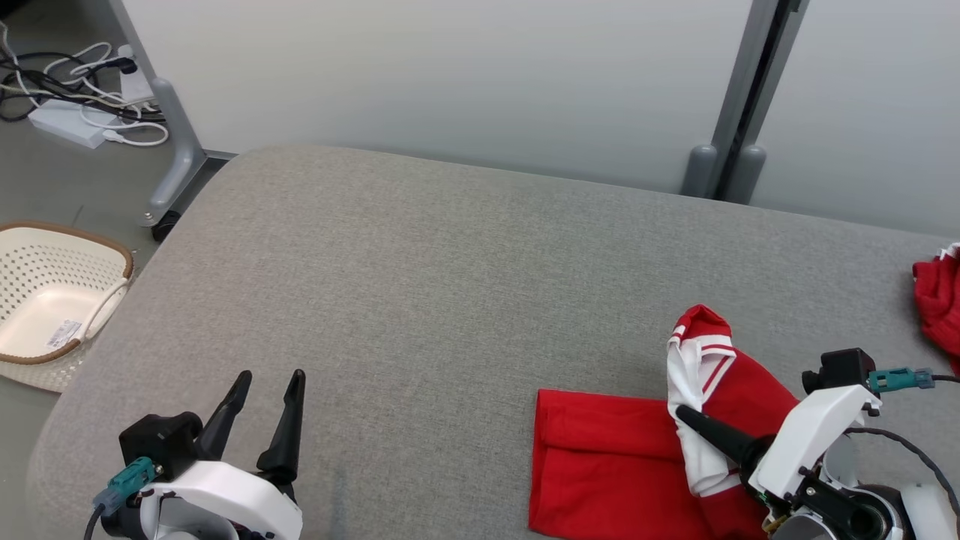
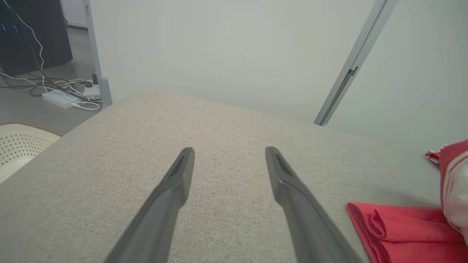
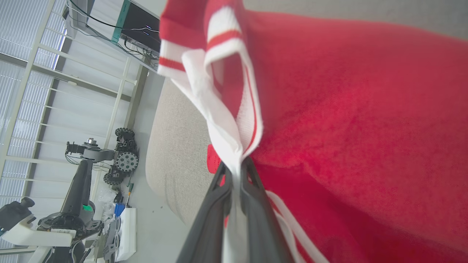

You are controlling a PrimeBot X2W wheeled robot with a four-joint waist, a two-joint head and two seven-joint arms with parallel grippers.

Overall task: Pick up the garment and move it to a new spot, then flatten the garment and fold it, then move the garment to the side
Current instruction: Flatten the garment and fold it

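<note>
right end effector [image 3: 237, 164] clamps the garment [image 1: 600, 465] by its white trim [image 1: 694, 375] (left end effector [image 1: 271, 379] splayed).

Your head camera looked down on the grey table [image 1: 450, 262]; the left wrist camera skimmed it low; all three shared the red garment [image 1: 600, 457].

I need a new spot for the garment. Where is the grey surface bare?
Bare: the whole middle and far left of the grey surface, between the open left gripper and the red garment. Crowded: the near right, where the right gripper pinches the garment, and the right edge, with another red cloth.
</note>
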